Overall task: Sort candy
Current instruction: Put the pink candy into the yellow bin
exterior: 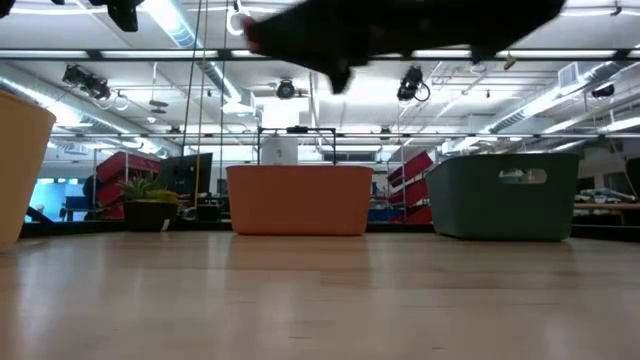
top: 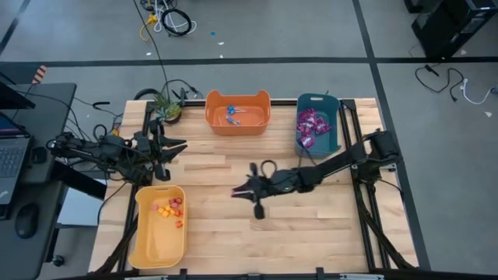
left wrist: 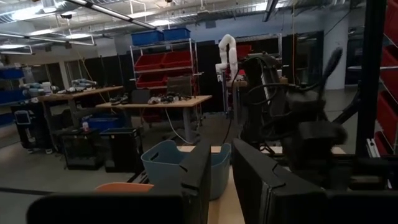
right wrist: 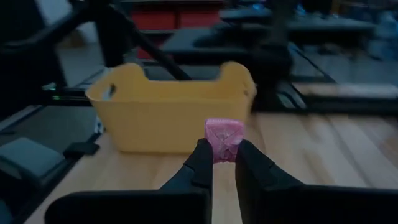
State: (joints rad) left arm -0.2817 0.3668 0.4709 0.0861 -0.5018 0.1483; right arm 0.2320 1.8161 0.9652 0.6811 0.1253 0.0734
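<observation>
The right tool (right wrist: 219,158) pinches a small pink candy (right wrist: 223,139) between its two dark fingertips, held up above the wooden surface (top: 311,225). From above, this tool (top: 238,191) sits near the middle of the surface, its arm stretching in from 3 o'clock and the tip pointing toward 9 o'clock, at the yellow bin (top: 159,225). In the right wrist view the yellow bin (right wrist: 171,115) stands straight beyond the pinched candy, apart from it.

The left tool (top: 180,146) waits at about 10 o'clock on the surface, raised near the left edge, with its fingers (left wrist: 196,174) a narrow gap apart and nothing between them.

Small orange and red candies (top: 170,210) lie inside the yellow bin at 8 o'clock. Blue-wrapped lollipops (top: 233,114) lie in the orange bin (top: 237,113) at 12 o'clock. Purple packets (top: 310,127) fill the teal bin (top: 317,123) at about 1 o'clock.

A small potted plant (top: 165,106) stands at the surface's far left corner. Beyond it, cables (top: 171,19) trail over a grey floor. The room behind holds work tables and racks of red and blue bins (left wrist: 168,53) under strip lights.
</observation>
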